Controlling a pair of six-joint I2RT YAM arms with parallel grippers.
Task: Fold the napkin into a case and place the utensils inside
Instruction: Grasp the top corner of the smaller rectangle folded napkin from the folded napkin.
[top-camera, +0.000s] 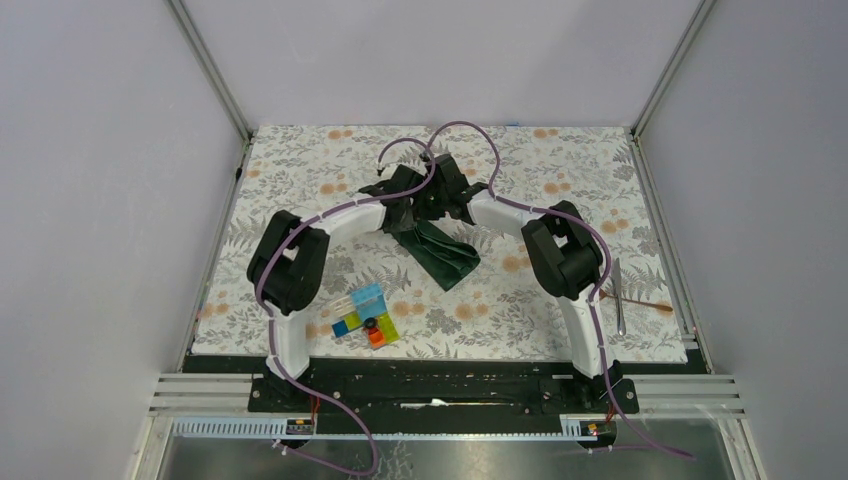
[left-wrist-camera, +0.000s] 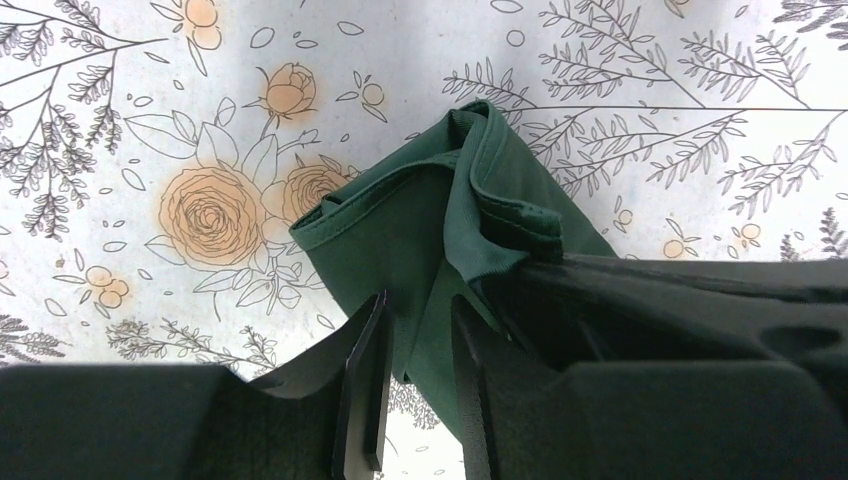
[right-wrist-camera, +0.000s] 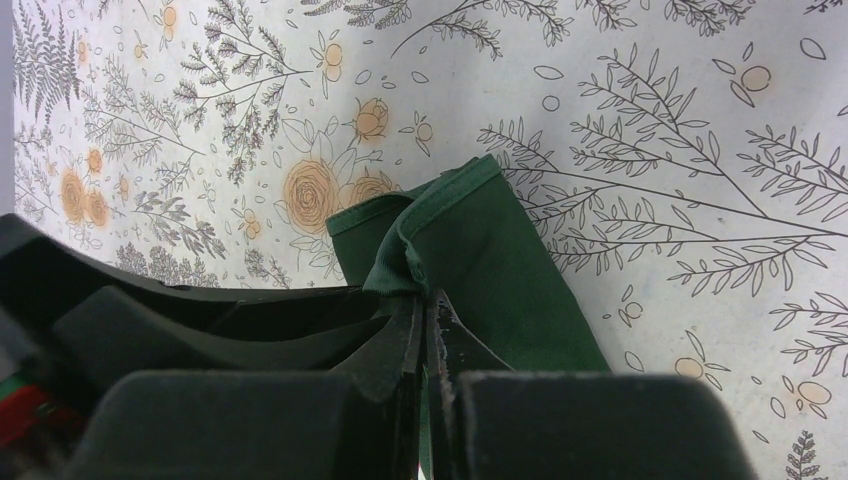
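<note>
Nearest you, coloured blocks (top-camera: 365, 318) sit on the floral tabletop (top-camera: 300, 160); the utensils (top-camera: 622, 296) lie at its right edge. Farther in, your right hand (right-wrist-camera: 428, 322) is clenched on the green napkin (top-camera: 442, 254); your left hand (left-wrist-camera: 420, 385) straddles its fold, part-open.

In the right wrist view the right gripper (right-wrist-camera: 428, 330) has its black fingers (right-wrist-camera: 400, 345) pressed together on a bunched edge of the dark green napkin (right-wrist-camera: 480, 270). The cloth hangs from that pinch in layered folds and spreads away over the floral-patterned covering (right-wrist-camera: 650, 150) of the desk. Orange roses (right-wrist-camera: 310, 195) printed on the covering lie just left of the napkin's far corner.
</note>
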